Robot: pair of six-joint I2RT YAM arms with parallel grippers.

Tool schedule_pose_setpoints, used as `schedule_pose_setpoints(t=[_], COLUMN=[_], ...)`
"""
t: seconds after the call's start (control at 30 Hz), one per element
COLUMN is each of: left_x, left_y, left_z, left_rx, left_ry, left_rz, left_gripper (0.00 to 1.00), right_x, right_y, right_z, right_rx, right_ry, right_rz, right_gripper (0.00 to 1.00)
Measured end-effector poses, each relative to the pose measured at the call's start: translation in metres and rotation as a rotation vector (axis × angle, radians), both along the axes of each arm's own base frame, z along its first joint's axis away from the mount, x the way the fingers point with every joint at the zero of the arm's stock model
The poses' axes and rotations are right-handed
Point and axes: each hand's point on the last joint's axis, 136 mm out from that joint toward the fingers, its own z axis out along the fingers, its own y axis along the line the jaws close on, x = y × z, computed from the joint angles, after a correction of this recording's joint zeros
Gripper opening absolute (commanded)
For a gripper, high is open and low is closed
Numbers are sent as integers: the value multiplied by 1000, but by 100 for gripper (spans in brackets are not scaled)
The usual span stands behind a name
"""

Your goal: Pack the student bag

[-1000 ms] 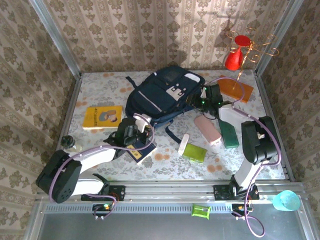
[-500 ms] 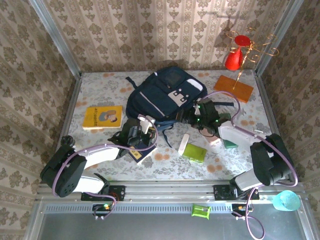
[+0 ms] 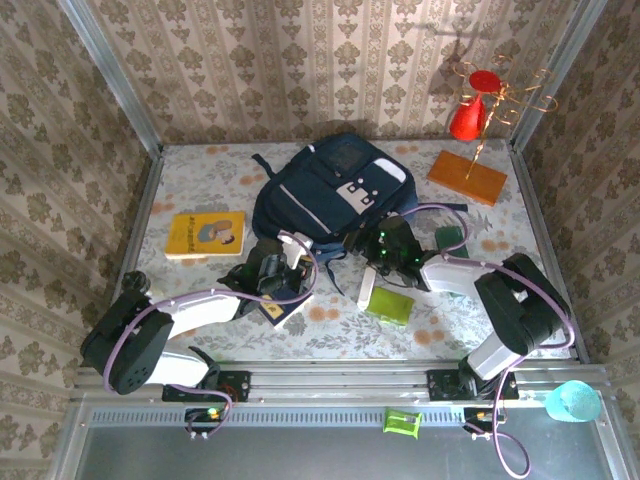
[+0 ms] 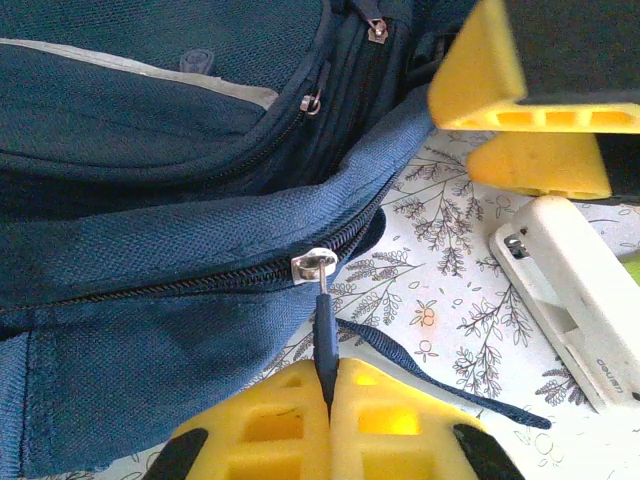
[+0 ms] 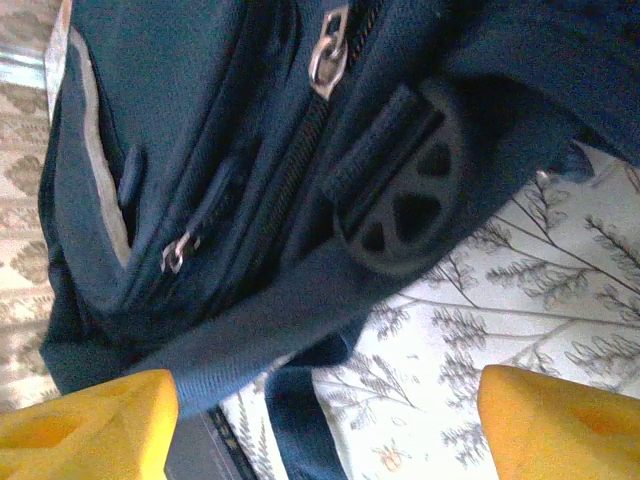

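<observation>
Left wrist view: left fingers (image 4: 385,425) pinch zipper pull (image 4: 325,330) on the student bag (image 4: 150,120).

student bag (image 4: 150,230): spills past the wrist views' edges
white case (image 4: 560,290): cut by the right edge — lettering too small to read
dark green item (image 3: 452,236): partly behind the right arm (image 3: 500,290)

Damask wallpaper is covering the walls (image 3: 300,60). A floral cloth (image 3: 215,175) is lying over the table (image 3: 520,215). Metal posts (image 3: 112,75) are standing in the back corners, and a rail (image 3: 340,378) is running along the near edge.
</observation>
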Motion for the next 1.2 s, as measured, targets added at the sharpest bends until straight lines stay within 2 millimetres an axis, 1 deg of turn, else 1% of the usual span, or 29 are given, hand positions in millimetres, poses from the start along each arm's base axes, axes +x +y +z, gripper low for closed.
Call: schedule_pose_setpoints(t=[0.07,0.13,0.2,0.33,0.4,0.43,0.57,0.63,0.73,0.83,0.93,1.07,1.13,1.2], left_x=[0,1,1,3,4,5,14,18,22,24,21,13,9,4], left_y=[0,1,1,7,13,17,36,47,57,63,61,51,45,38], left_z=[0,0,0,-2,-1,0,3,3,4,1,0,1,1,1], left_rx=[1,4,9,49,71,80,102,119,132,142,137,104,92,84], left_ry=[-1,-4,-9,-29,-39,-45,-60,-61,-64,-54,-44,-21,-11,-4], left_rz=[2,3,5,18,28,37,86,114,139,148,133,87,69,50], left_gripper=[0,0,0,0,0,0,0,0,0,0,0,0,0,0], right_x=[9,17,21,27,28,29,32,36,42,51,61,72,73,72], right_y=[3,4,3,-2,-5,-7,-25,-38,-50,-54,-54,-63,-68,-71], right_z=[0,-1,-4,-3,-1,0,8,10,14,23,26,25,24,25], right_rx=[12,17,17,7,-5,-11,-42,-59,-83,-108,-129,-144,-145,-140], right_ry=[-12,-24,-28,-47,-58,-62,-75,-75,-55,-47,-40,-18,-13,-14], right_rz=[-21,-43,-67,-95,-93,-94,-91,-88,-49,24,85,110,106,97], right_gripper=[68,56,37,12,2,0,0,0,0,1,14,37,47,55])
